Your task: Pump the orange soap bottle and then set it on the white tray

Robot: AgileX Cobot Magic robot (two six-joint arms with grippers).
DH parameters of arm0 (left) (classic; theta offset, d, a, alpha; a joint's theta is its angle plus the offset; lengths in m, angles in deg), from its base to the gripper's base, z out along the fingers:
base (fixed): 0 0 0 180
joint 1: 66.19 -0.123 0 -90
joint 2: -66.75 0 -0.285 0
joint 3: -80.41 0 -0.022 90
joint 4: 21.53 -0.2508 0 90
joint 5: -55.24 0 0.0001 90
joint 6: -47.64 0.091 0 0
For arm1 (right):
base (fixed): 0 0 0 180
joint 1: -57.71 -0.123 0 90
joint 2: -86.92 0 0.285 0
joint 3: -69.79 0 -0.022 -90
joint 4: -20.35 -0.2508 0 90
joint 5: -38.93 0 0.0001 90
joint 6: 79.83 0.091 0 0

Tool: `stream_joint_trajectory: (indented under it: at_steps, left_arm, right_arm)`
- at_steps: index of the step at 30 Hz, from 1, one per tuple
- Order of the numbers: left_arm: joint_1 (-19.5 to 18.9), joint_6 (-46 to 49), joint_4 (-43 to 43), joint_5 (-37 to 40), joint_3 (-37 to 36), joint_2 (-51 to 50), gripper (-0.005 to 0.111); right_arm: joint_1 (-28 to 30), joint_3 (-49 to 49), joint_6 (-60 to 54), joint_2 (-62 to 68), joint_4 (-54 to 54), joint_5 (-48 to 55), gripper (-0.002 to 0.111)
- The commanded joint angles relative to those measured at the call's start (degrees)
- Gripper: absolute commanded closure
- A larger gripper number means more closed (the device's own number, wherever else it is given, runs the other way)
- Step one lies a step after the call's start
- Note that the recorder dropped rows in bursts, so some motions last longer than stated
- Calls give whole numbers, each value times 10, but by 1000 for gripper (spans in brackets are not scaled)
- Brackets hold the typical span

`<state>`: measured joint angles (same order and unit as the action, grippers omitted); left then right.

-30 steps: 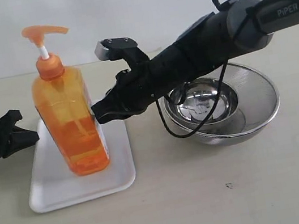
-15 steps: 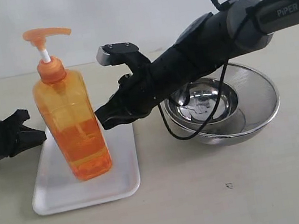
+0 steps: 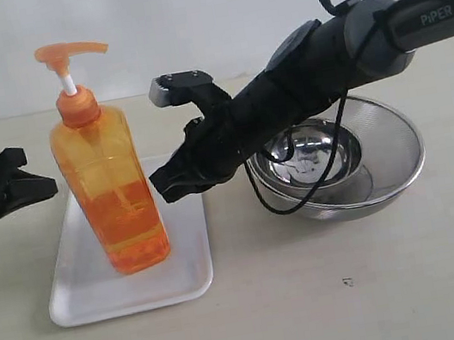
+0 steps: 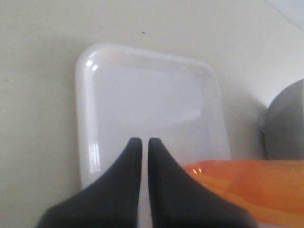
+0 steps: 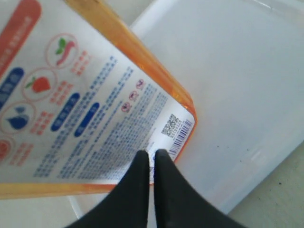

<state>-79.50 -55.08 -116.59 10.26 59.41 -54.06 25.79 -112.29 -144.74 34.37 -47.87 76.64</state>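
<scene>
The orange soap bottle [image 3: 108, 190] stands upright on the white tray [image 3: 81, 290], its pump head up on the white stem. My right gripper [image 3: 161, 190] is shut and empty just to the bottle's right, a small gap away; its view shows the bottle's printed label [image 5: 80, 109] and the tray [image 5: 247, 80] beyond the tips [image 5: 152, 154]. My left gripper [image 3: 47, 187] is shut and empty to the bottle's left, above the tray's left edge. In its view the tips [image 4: 142, 141] hang over the tray [image 4: 147, 99] with the bottle [image 4: 237, 183] alongside.
Two nested round steel bowls [image 3: 380, 144] sit right of the tray, under the right arm, with a black cable looping over their rim. A dark bowl edge [image 4: 287, 123] shows in the left wrist view. Bare table lies in front.
The tray and bottle slid slightly right, then stayed. My left gripper pushed in toward the tray, then lifted and pulled back left. My right gripper backed a little away from the bottle.
</scene>
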Motion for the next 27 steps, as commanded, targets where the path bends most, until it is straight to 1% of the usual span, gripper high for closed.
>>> stream_joint_trajectory:
  at_steps: [1,3,4,9,14,18,19,20,23,27]
  left_arm:
    - [28,51,50,-65,-7,6,102]
    - [43,64,79,-73,-7,6,102]
    - [47,64,78,-65,-7,6,102]
    - [47,59,69,-61,-7,7,102]
    - [23,33,15,-60,-17,36,102]
    - [-4,33,17,-21,-68,110,102]
    - [-4,33,18,-21,-75,125,102]
    - [-2,33,25,-22,-83,138,102]
    - [21,47,52,-32,-96,157,102]
    - [51,46,53,-32,-96,154,102]
  right_arm:
    - [1,-1,-1,-2,3,17,109]
    - [1,-1,-1,-2,3,20,109]
    - [1,-1,-1,-2,3,23,109]
    - [1,-1,-1,-2,3,24,109]
    - [1,-1,3,-3,15,24,109]
    - [1,-1,3,-3,16,23,109]
    - [1,-1,3,-3,16,22,109]
    - [1,-1,3,-3,16,21,109]
    - [1,-1,3,-3,16,24,109]
    - [1,-1,3,-3,16,36,109]
